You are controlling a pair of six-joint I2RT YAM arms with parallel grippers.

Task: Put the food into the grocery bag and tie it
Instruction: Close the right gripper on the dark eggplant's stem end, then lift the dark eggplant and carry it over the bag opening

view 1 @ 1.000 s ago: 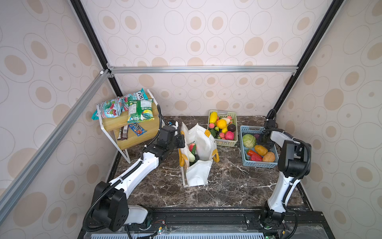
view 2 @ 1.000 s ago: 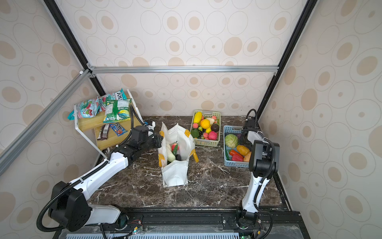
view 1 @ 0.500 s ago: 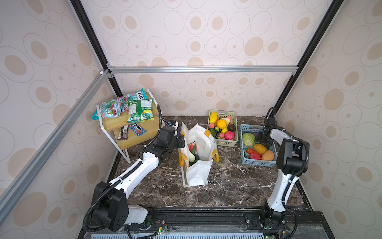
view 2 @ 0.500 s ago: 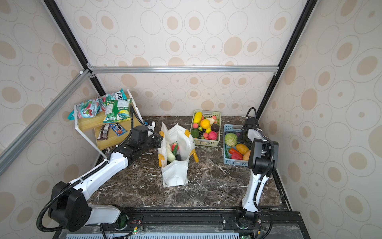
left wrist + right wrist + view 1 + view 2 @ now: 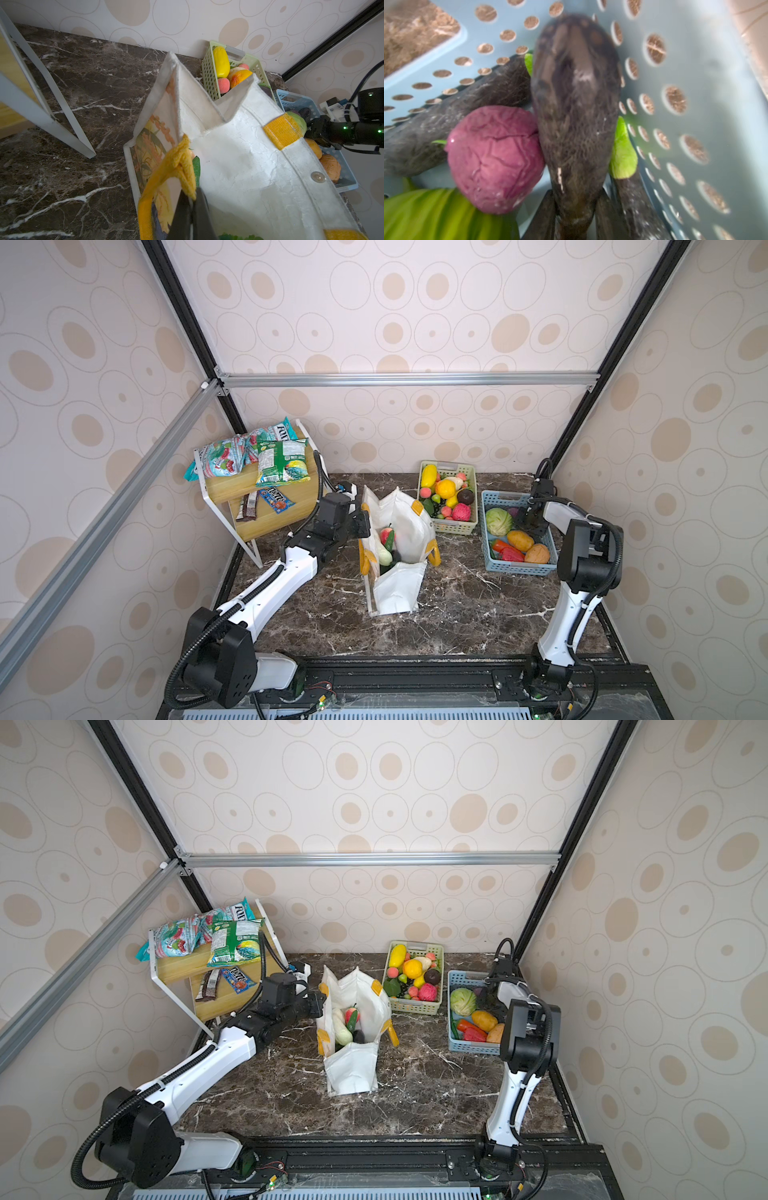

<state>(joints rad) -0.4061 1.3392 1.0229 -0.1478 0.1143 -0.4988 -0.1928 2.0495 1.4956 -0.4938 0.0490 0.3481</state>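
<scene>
On my feed the grocery bag stands open on the table between the two arms, with a red apple and a few other pieces already down inside it. The left gripper is at the bag's near rim, its jaws pressed fully together on the bunched yellow handle, so that strap sits right in the pinch. The right gripper is well apart from the bag, down inside the blue basket. A dark eggplant lies between its jaws, narrow end squeezed from both sides and fat end pointing away from the wrist (this view is blurred, but both fingers look to be in contact). A wrinkled purple ball rests against the eggplant's side.
</scene>
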